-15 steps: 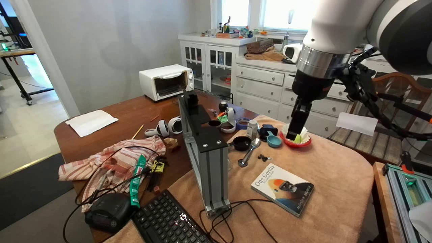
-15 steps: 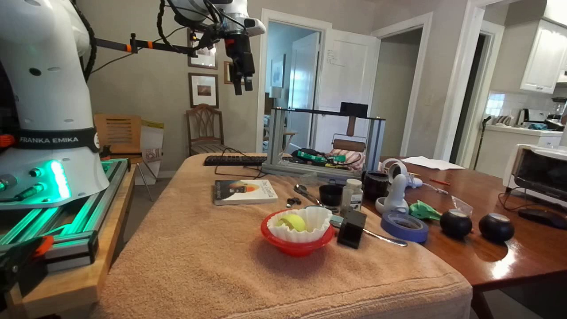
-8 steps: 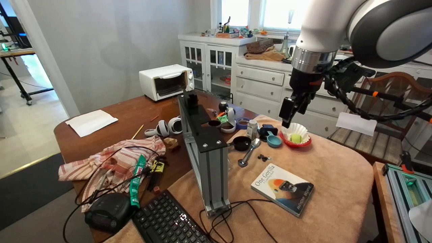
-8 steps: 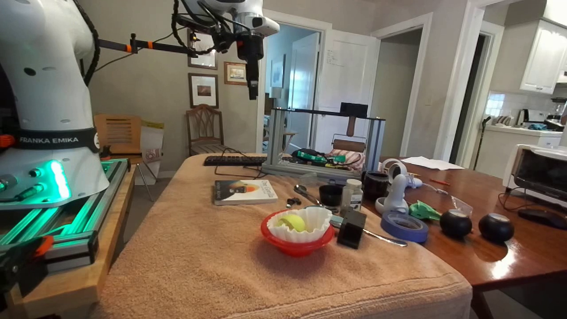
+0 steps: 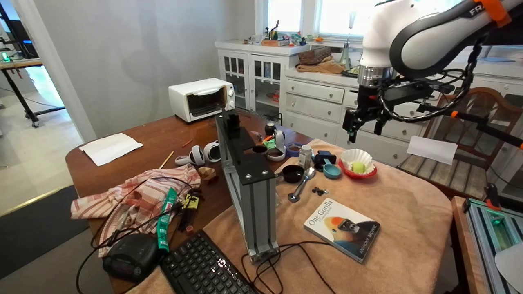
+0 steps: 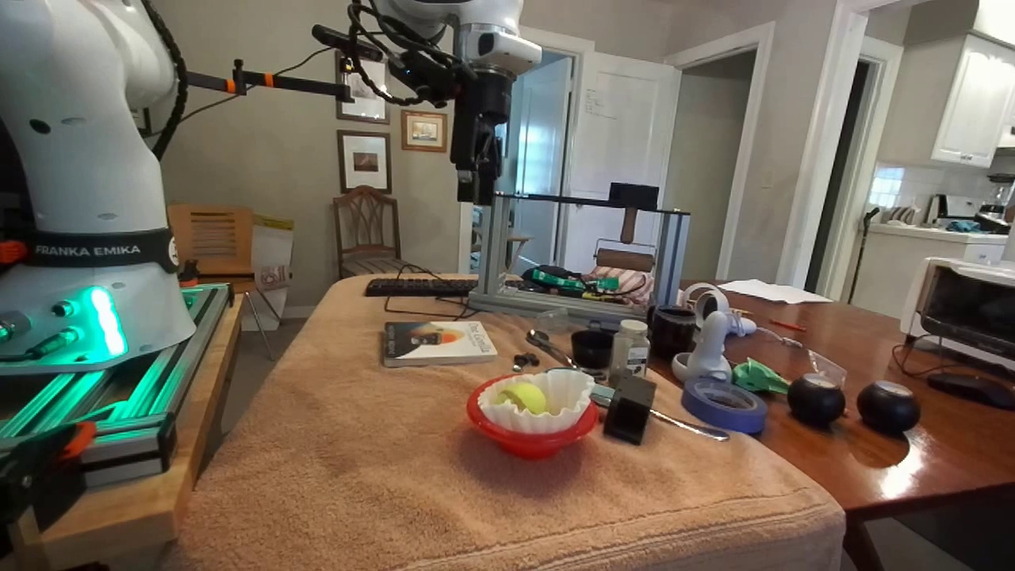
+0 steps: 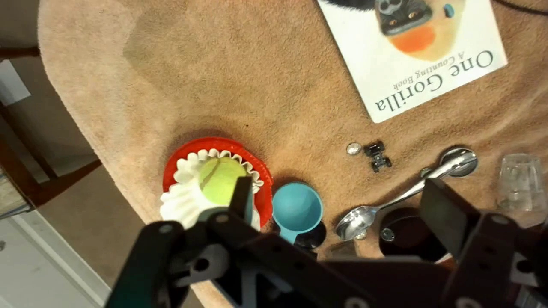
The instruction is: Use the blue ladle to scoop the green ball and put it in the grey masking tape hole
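While the gripper (image 5: 365,134) is hanging above the desk (image 5: 163,141), its fingers spread wide and grasping nothing, the blue ladle (image 7: 297,205) is lying lower down, cup facing up, just beside a red bowl (image 6: 531,446). Its short handle is reaching toward a black block (image 6: 630,412) — whether it is leaning on that, I cannot tell. Judging by its plastic look, the ladle is probably going to be light, stiff and a little slippery, hardly fragile; pinching the handle across its narrow width, clear of the cup, is looking safest. The green ball (image 7: 219,182) is sitting in a pleated white liner (image 6: 571,400) inside the bowl; being round, it is likely to roll, and the liner to crumple. A blue roll of tape (image 6: 714,410) is lying beyond the block, away from the bowl — perhaps serving as the task's grey one.

A soft, rumpled peach towel (image 6: 357,476) is covering part of the wooden desk. A toaster oven (image 5: 202,92) is sitting at its end, and white drawers (image 5: 314,108) are standing beneath bright windows (image 5: 333,16).
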Robot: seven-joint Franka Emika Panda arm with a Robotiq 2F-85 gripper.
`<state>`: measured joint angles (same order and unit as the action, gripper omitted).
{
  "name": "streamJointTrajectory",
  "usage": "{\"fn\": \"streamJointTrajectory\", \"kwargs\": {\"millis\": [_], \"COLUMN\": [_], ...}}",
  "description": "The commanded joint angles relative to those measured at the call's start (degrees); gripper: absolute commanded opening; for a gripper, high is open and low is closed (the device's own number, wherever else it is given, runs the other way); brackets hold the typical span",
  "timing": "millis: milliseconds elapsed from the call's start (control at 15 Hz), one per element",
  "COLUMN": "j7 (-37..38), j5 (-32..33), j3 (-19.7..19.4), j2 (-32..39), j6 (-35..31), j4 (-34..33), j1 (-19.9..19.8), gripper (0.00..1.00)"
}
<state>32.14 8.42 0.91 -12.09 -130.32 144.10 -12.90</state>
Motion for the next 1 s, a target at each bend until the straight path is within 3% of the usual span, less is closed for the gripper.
{"fn": "streamJointTrajectory", "kwargs": {"millis": [0,200,333,733,933], "j7": [0.5,1.3,10.8,22.9,15.3], "j5": [0.3,0.3,0.5,-0.7,-7.3], "j3": [-1.3,-1.0,-0.9,-6.5,-9.9], "j2": [0.5,0.7,6.4,17.8,22.3], "j6": [0.1,0.1,1.0,0.5,2.0], "j4": [-0.4,-0.6,-5.2,-13.3,-17.1], "j1": [1.1,1.3,0.2,0.5,-0.3], "gripper": [1.00,1.00,1.00,1.00,1.00]}}
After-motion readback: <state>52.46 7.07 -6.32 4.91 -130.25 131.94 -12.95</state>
